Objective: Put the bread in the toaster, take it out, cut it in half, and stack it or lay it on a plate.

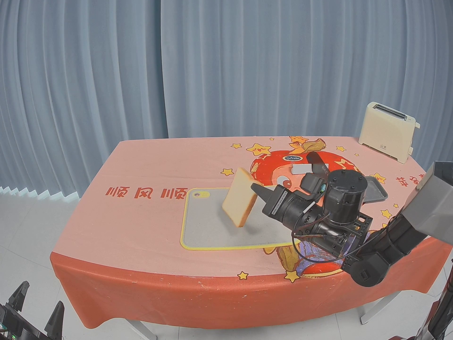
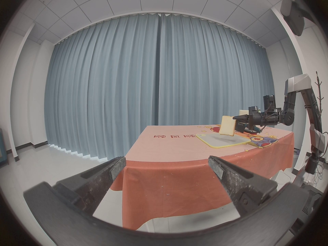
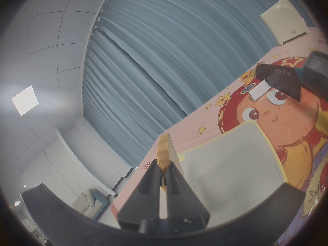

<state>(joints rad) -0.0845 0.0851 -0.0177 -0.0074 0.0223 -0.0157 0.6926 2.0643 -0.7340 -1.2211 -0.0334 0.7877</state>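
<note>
A slice of bread hangs tilted above the grey, yellow-rimmed cutting board, pinched at its edge by my right gripper, which is shut on it. In the right wrist view the bread sticks up edge-on between the black fingers over the board. The cream toaster stands at the table's far right corner. A knife with a white handle and black blade lies behind the right arm. My left gripper is open, low and off the table's near left; its view shows its own fingers apart, and the bread far away.
A grey plate lies right of the right wrist, partly hidden by it. The orange-pink tablecloth has free room left of the board. Blue curtains close off the back. The toaster and knife also appear in the right wrist view.
</note>
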